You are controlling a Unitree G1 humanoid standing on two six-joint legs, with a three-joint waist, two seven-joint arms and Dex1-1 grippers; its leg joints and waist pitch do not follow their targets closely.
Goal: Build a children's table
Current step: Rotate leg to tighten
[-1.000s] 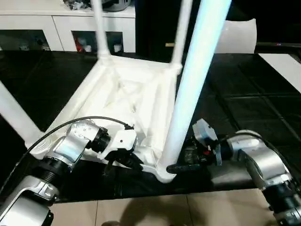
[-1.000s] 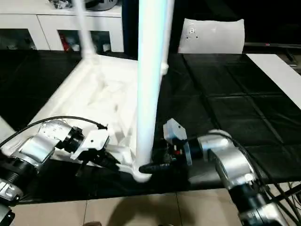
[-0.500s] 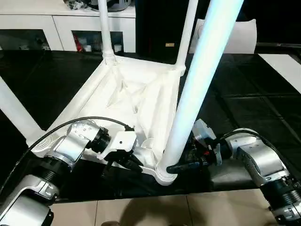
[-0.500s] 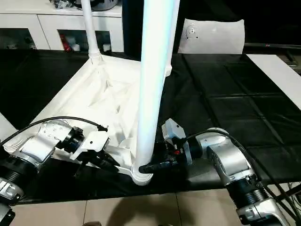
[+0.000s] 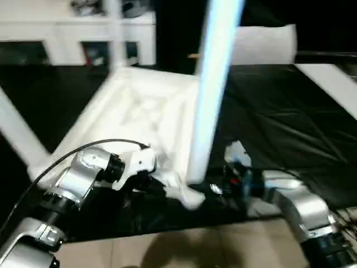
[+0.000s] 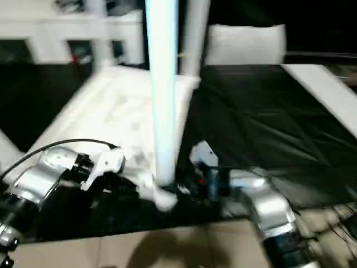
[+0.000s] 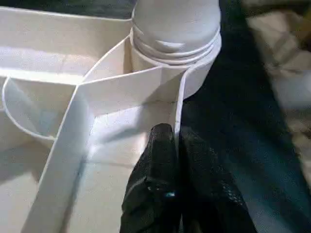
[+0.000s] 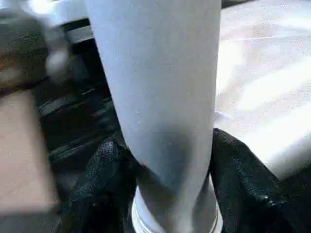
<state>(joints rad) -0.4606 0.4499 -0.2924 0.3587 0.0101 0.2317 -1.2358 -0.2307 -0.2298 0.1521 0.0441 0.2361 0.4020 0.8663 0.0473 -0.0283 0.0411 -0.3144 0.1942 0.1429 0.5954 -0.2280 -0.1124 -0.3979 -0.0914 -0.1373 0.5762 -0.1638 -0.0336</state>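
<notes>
table (image 5: 139, 109) shifted, leg (image 5: 212, 84) gripped

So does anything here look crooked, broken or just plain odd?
Nothing looks broken or spilled. The children's table lies upside down on the black surface, legs pointing up, which fits mid-assembly. The right gripper clasps the nearest leg just above its socket; the left gripper pinches the tabletop's edge wall.
</notes>
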